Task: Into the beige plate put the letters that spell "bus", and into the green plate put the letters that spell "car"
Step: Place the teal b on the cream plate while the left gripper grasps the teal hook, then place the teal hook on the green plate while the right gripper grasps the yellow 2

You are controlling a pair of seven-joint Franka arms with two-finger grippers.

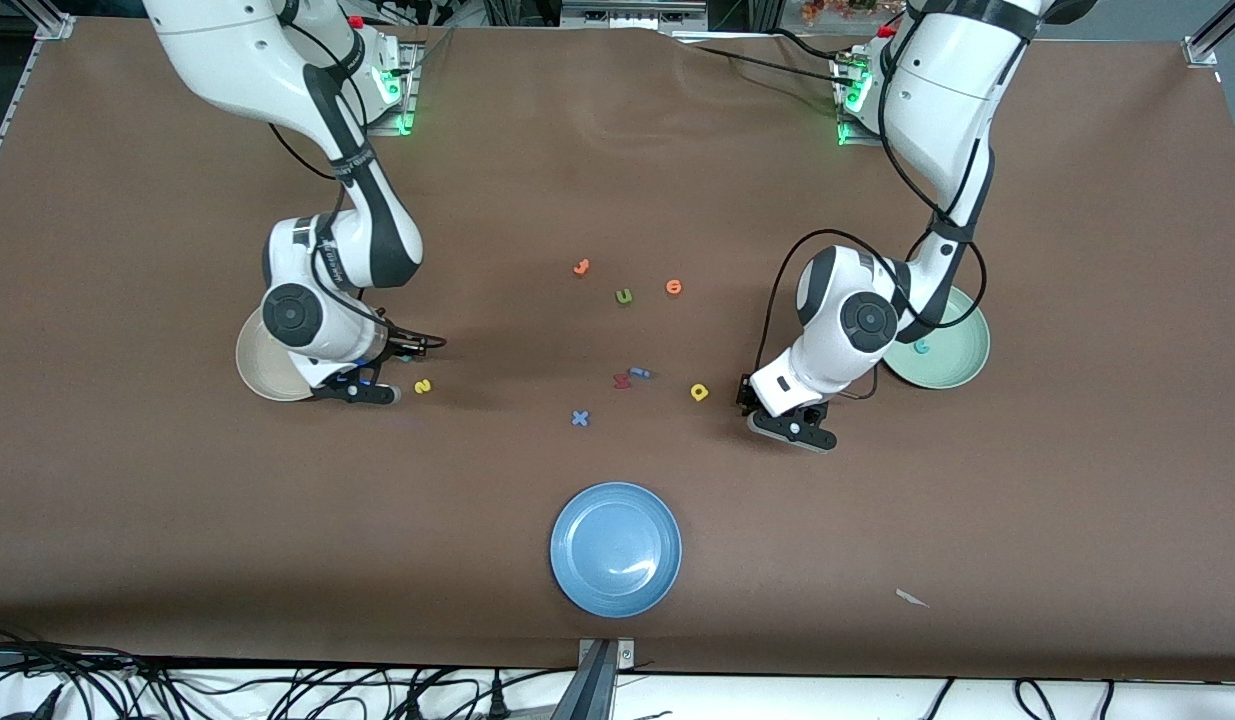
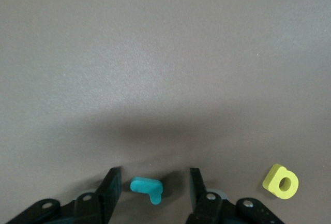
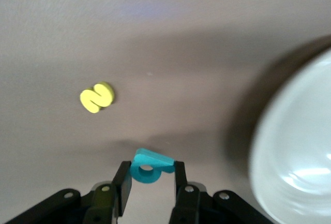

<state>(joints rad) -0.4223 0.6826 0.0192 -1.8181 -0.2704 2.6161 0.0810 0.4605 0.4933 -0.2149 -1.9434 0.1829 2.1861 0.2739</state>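
Observation:
My right gripper (image 1: 399,355) (image 3: 150,175) is shut on the teal "b" (image 3: 149,168), which sits tilted between its fingers just above the table, beside the beige plate (image 1: 260,368) (image 3: 297,146). The yellow "s" (image 1: 422,385) (image 3: 96,98) lies close by on the table. My left gripper (image 1: 749,397) (image 2: 155,176) is open and low over the table. The teal "r" (image 2: 147,188) lies flat between its fingers with a gap on each side. The yellow "a" (image 1: 699,392) (image 2: 281,181) lies beside it. The green plate (image 1: 962,350) holds the teal "c" (image 1: 920,347).
Mid-table lie two orange letters (image 1: 581,266) (image 1: 674,287), an olive "u" (image 1: 624,296), a red letter (image 1: 622,380), a blue "i" (image 1: 640,373) and a blue "x" (image 1: 580,418). A blue plate (image 1: 615,548) sits nearest the front camera.

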